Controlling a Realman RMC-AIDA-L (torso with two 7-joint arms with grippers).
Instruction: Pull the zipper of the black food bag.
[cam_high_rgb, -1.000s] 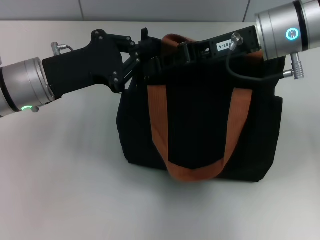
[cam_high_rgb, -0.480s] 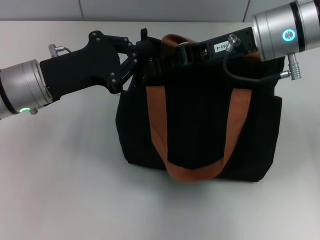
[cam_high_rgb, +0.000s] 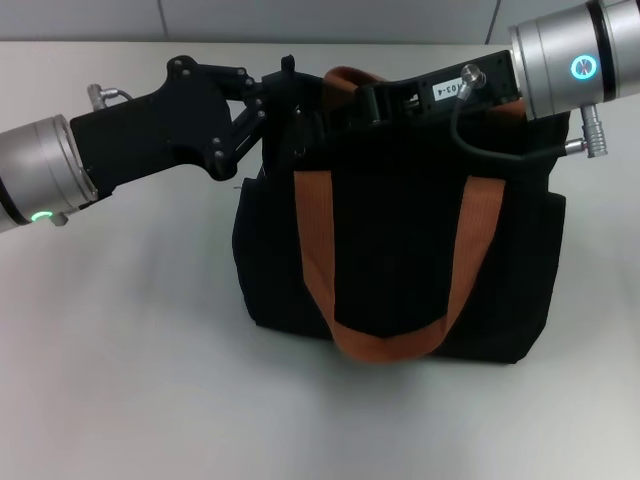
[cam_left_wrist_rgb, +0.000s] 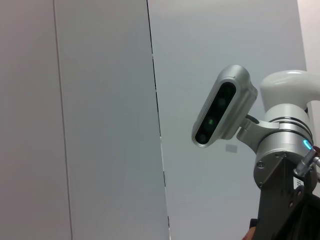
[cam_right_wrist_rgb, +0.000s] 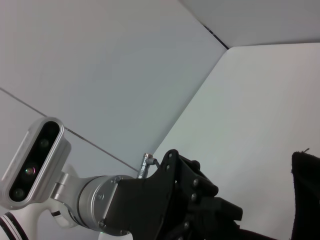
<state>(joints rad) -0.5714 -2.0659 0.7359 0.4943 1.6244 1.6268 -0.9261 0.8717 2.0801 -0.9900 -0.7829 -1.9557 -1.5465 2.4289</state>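
The black food bag (cam_high_rgb: 400, 250) stands upright on the table, with its orange-brown strap handles (cam_high_rgb: 315, 250) hanging down the front. My left gripper (cam_high_rgb: 290, 98) is at the top left end of the bag, shut on the fabric there. My right gripper (cam_high_rgb: 368, 100) lies along the bag's top edge near the middle, behind the top of a strap. The zipper pull tab is hidden. The right wrist view shows the left gripper's black body (cam_right_wrist_rgb: 185, 205) and a corner of the bag (cam_right_wrist_rgb: 307, 190).
The pale table (cam_high_rgb: 120, 350) spreads out on all sides of the bag. A grey panelled wall (cam_high_rgb: 300, 18) runs behind it. The left wrist view shows the wall, the right wrist camera (cam_left_wrist_rgb: 222, 107) and the right arm (cam_left_wrist_rgb: 285, 150).
My left gripper has shifted slightly left at the bag's top corner. My right arm shifted slightly and is back near where it was. The bag stays put.
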